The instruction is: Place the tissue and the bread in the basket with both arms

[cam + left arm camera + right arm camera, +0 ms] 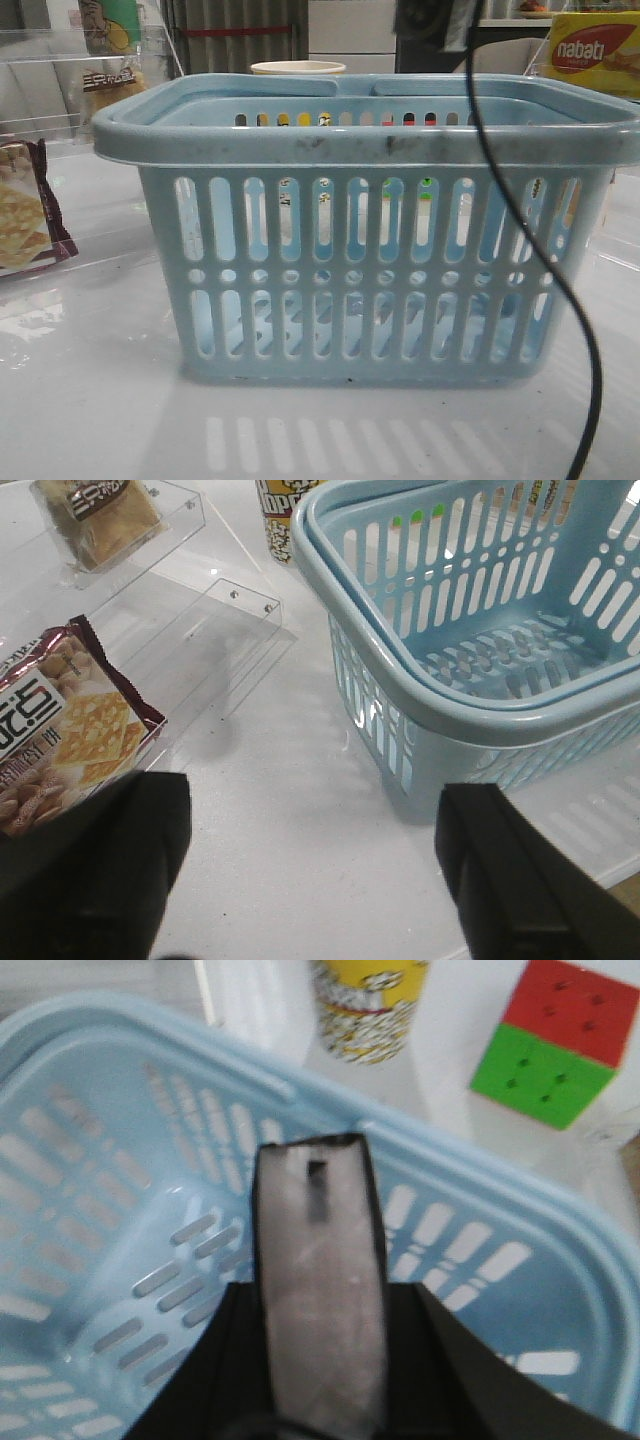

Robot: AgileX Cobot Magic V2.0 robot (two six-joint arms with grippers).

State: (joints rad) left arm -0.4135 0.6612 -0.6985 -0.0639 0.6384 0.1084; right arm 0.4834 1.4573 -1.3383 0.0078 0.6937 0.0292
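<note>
The pale blue basket [360, 140] stands in the middle of the table. It also shows in the left wrist view [420, 680] and the right wrist view [470, 1185]. My right gripper [320, 1310] is shut on the tissue [320, 1260], a flat grey-brown pack with black edges, and holds it above the inside of the basket. My left gripper [315, 860] is open and empty above bare table, beside the basket's near corner. The bread [100, 520], golden in a clear bag with a dark label, lies on a clear acrylic stand [200, 610]; it also shows in the front view [112, 85].
A maroon-edged cracker packet [25, 210] lies left of the basket, close to my left finger [70, 730]. A yellow popcorn cup [275, 520] stands behind the basket. A red and green cube [560, 1040] and a nabati box [590, 50] are beyond it. A black cable [540, 270] hangs in front.
</note>
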